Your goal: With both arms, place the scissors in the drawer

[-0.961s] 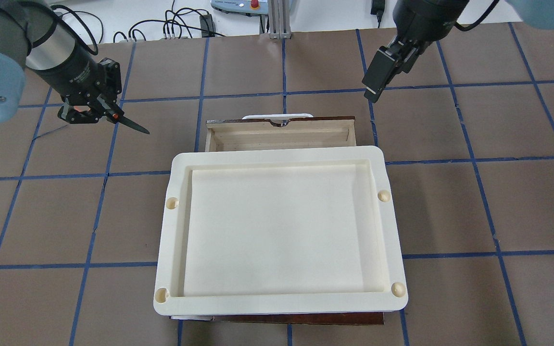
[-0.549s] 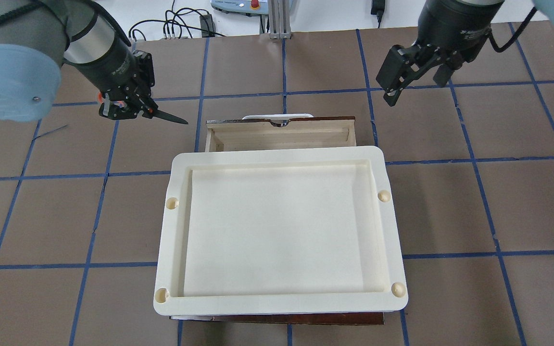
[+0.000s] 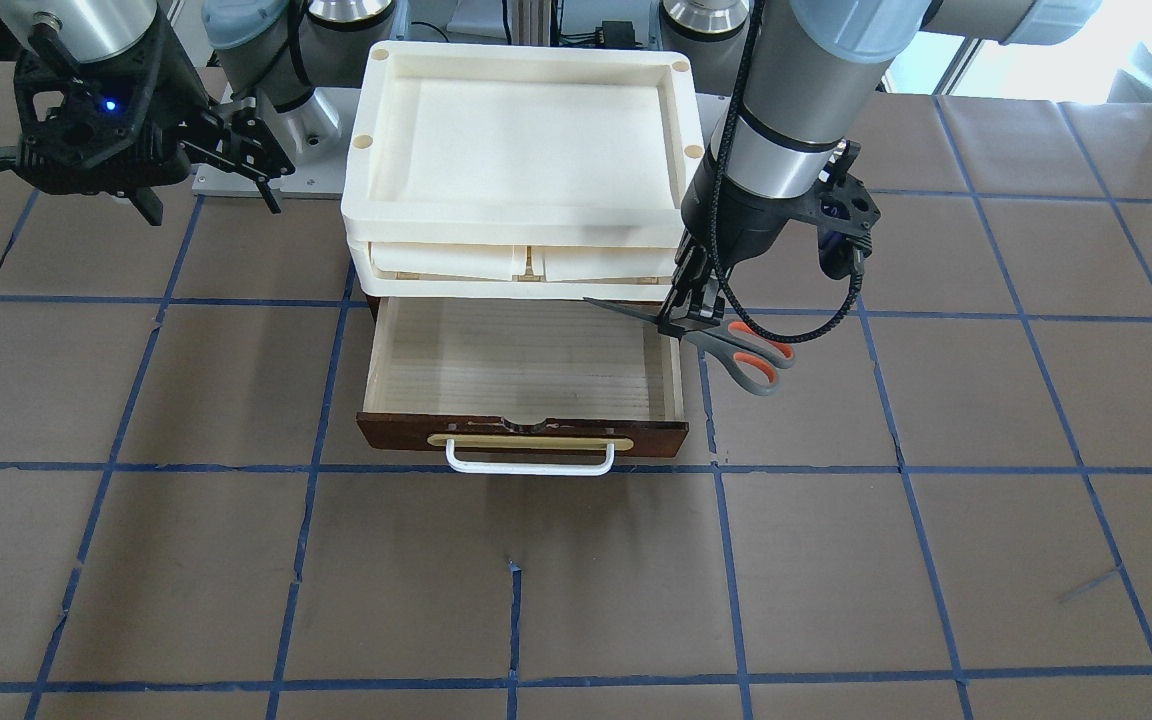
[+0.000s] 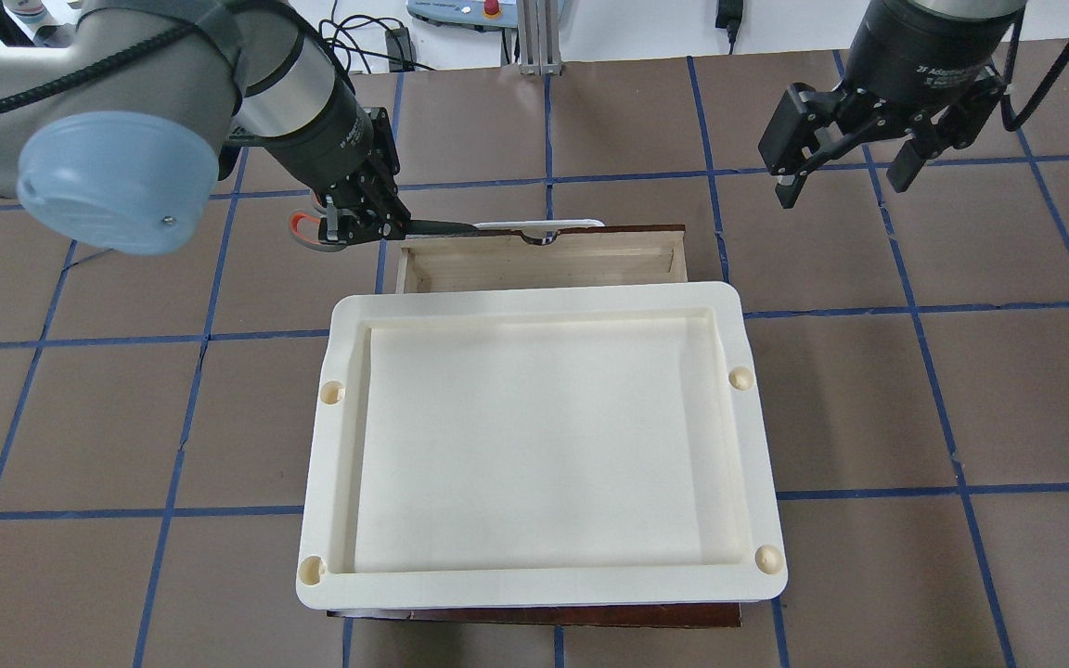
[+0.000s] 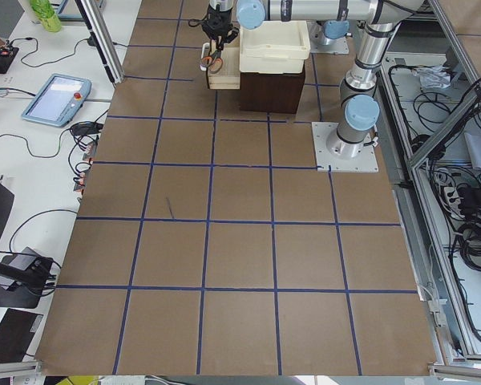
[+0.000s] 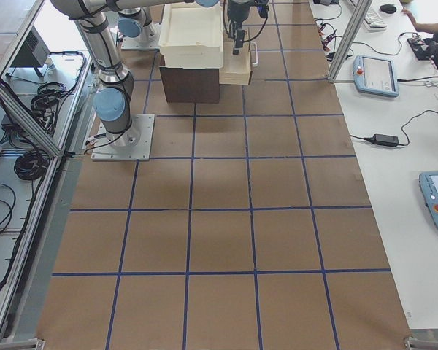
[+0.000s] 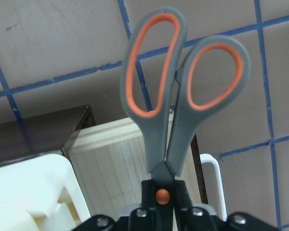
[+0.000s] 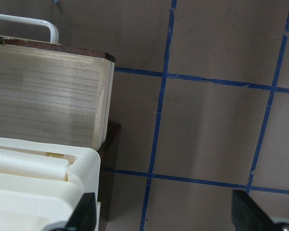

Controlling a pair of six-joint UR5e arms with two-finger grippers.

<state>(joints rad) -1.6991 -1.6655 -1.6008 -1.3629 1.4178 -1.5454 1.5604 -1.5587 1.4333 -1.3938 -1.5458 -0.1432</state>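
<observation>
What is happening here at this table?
The left claw holds the scissors near their pivot, above the edge of the open drawer. The blades point over the drawer; the handles hang outside it. The right claw is open and empty, off to the other side. The scissors are not released yet.

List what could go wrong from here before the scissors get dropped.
1. The left gripper holds the scissors with their handles outside the drawer side wall; released now, they might straddle it or fall onto the table.
2. The blade tip looks close to the cream trays and could clip them.
</observation>
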